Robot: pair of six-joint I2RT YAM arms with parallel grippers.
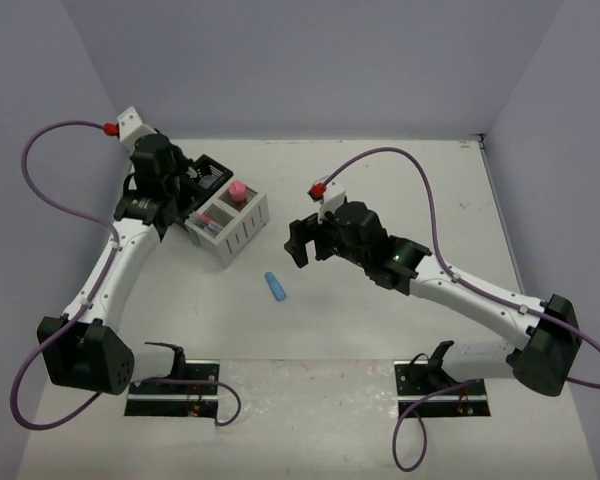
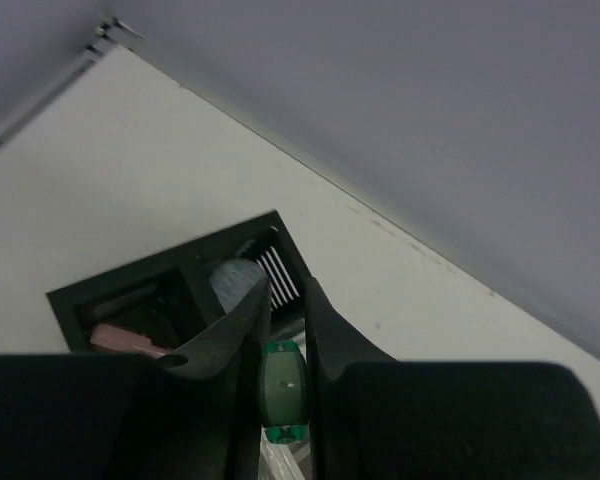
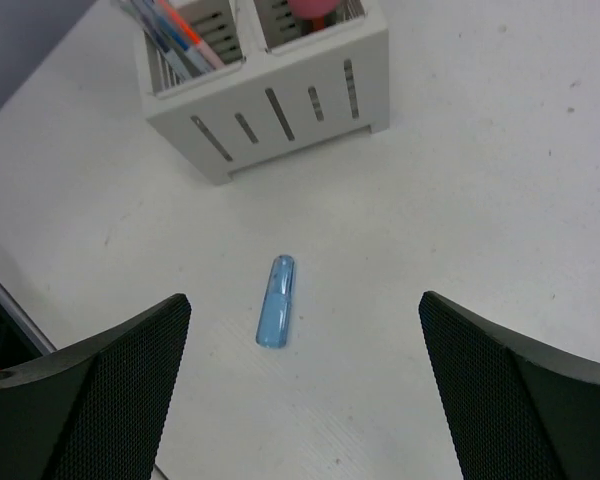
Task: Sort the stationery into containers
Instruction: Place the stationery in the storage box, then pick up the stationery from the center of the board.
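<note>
Where the left gripper (image 2: 285, 300) narrows to a slit, its two black fingers (image 2: 230, 330) pinch a short green stick (image 2: 282, 385) lengthwise between them. The black organiser box (image 2: 130, 285) sits below, just past the fingertips. A pink piece (image 2: 125, 342) lies in one of its compartments, and something pale and rounded shows in the other, too dim to name. Not far beyond that box the table's edge meets the grey back wall (image 2: 430, 120), so there is little room on the far side. The white organiser box (image 1: 242, 232) stands right against or just beside the black one; I cannot tell which. Grey pens (image 3: 158, 32) and an orange pen (image 3: 190, 40) lean in one of its compartments, and the pink-capped bottle (image 1: 238, 189) stands in the other. The right gripper (image 1: 302, 245) hangs with its fingers (image 3: 110, 390) spread wide, holding nothing. It is over a short blue stick (image 3: 277, 315) that lies flat on the bare table (image 1: 380, 320), apart from the white box's slatted wall. Open tabletop surrounds the stick on every side, widest toward the right.
</note>
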